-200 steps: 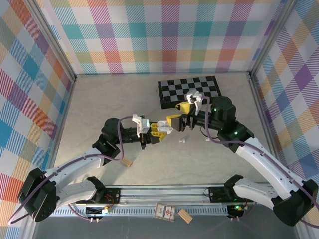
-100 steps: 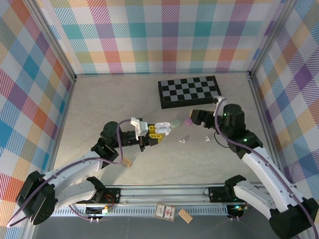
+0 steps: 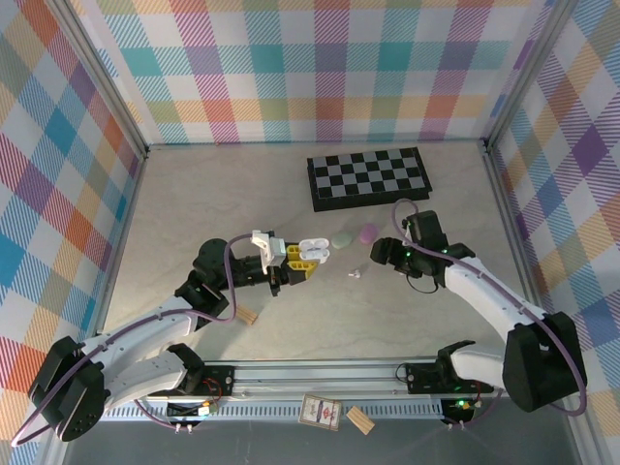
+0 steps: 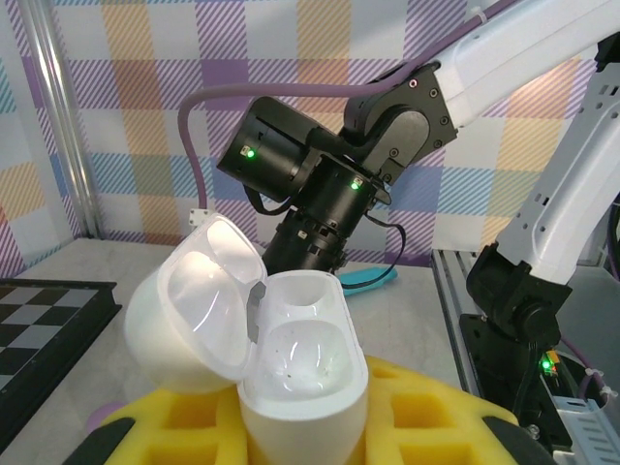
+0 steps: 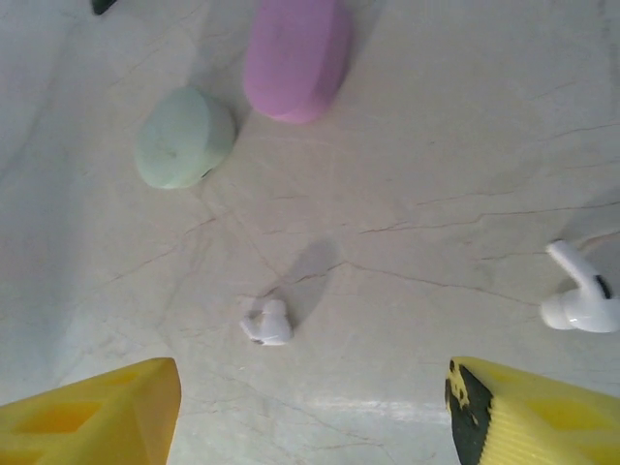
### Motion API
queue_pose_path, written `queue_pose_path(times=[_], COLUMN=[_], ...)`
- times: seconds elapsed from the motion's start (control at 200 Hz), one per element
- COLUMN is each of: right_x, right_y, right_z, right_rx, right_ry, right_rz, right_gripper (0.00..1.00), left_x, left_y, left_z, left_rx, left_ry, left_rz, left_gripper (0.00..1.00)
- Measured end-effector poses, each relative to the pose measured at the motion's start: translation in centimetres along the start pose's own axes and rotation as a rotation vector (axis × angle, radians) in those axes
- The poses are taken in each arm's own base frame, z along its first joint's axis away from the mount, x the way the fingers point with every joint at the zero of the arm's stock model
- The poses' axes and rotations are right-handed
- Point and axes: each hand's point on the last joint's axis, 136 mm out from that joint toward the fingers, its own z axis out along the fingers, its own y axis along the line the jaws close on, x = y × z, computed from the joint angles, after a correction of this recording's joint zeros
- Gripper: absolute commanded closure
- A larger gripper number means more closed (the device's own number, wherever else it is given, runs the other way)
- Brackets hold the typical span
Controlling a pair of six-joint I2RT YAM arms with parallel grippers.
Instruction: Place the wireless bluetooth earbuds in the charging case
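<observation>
Right claw [image 5: 310, 412] just left the case [image 4: 291, 358] and dropped over a bud [image 5: 266, 325], jaws apart and empty. Left claw [image 3: 296, 263] is clamped on the case; pickup's next.

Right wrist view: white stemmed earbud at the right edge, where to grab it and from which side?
Probably the rounded head, from straight above: the earbud lies flat on the table, stem pointing up-left, so pinching the head leaves the stem free for the charging case. The open right gripper must centre over it first.

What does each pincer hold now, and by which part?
Left pincer grips the open white pebble-shaped charging case by its base; right pincer holds nothing.
</observation>
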Motion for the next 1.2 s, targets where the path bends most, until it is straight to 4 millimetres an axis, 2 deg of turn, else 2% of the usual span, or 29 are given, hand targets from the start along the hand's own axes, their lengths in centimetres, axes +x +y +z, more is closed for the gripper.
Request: queue_pose_path(times=[0.14,0.26,0.655,0.925,1.12,1.2], right_x=[-0.5,-0.1,0.7,1.1,0.5,0.5], right_y=[-2.3,-4.0,-5.9,-4.1,-0.5,0.4], right_z=[0.7,1.3,4.4,4.8,4.0,3.9], right_rx=[0.069,0.106,0.171,0.063,-0.12,-0.167], right_ry=[-0.007,0.013,0.11,0.148,0.127,0.13], right_rz=[0.043,0.073,0.018,-0.049,-0.094,-0.102], right_gripper=[0.31,0.3,0.32,0.38,0.39,0.39], left_x=[0.3,0.5,1.1,1.2,0.9,1.0], left_y=[0.0,0.0,-0.1,-0.1,-0.3,-0.3], left_z=[0.0,0.0,0.0,-0.1,0.0,0.0], left_rx=[0.001,0.002,0.003,0.004,0.015,0.019], left_ry=[0.009,0.018,0.041,0.05,0.045,0.046], left_rz=[-0.008,-0.015,-0.033,-0.037,-0.03,-0.031], left_gripper=[0.95,0.95,0.95,0.95,0.95,0.95])
